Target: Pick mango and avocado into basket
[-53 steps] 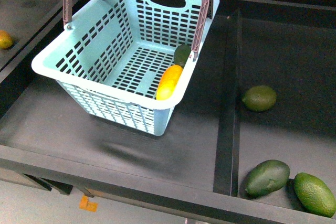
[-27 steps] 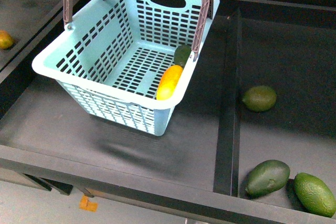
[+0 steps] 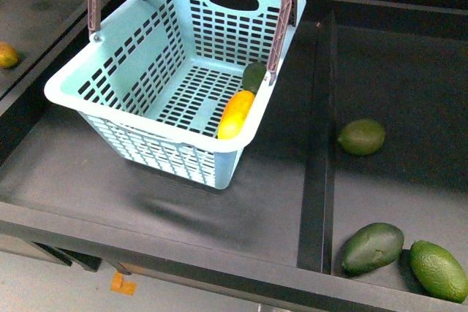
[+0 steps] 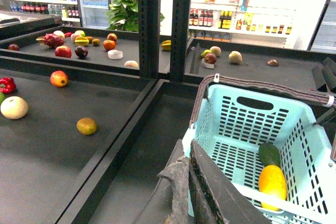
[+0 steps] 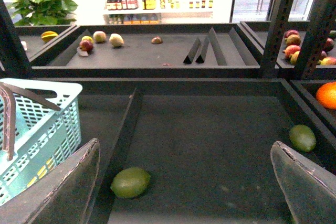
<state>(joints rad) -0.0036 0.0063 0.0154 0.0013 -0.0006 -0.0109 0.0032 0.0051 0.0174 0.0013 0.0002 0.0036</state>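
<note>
The pale turquoise basket [image 3: 131, 71] with its brown handle stands tilted on the dark shelf in the front view. The yellow-orange mango [image 3: 236, 114] and the dark green avocado [image 3: 254, 77] lie inside it against its right wall. Both also show in the left wrist view: the mango [image 4: 273, 183], the avocado [image 4: 269, 154] and the basket [image 4: 231, 111]. My left gripper [image 4: 185, 182] is shut and empty, well short of the basket. My right gripper [image 5: 184, 182] is open and empty above the right bin. Neither arm shows in the front view.
The right bin holds a pale green lime [image 3: 361, 137] and two more green fruits [image 3: 373, 248] [image 3: 437, 269] by the front edge. A black divider [image 3: 316, 144] separates the bins. A small orange fruit [image 3: 7, 55] lies far left. More fruit lies on the back shelves [image 4: 63, 51].
</note>
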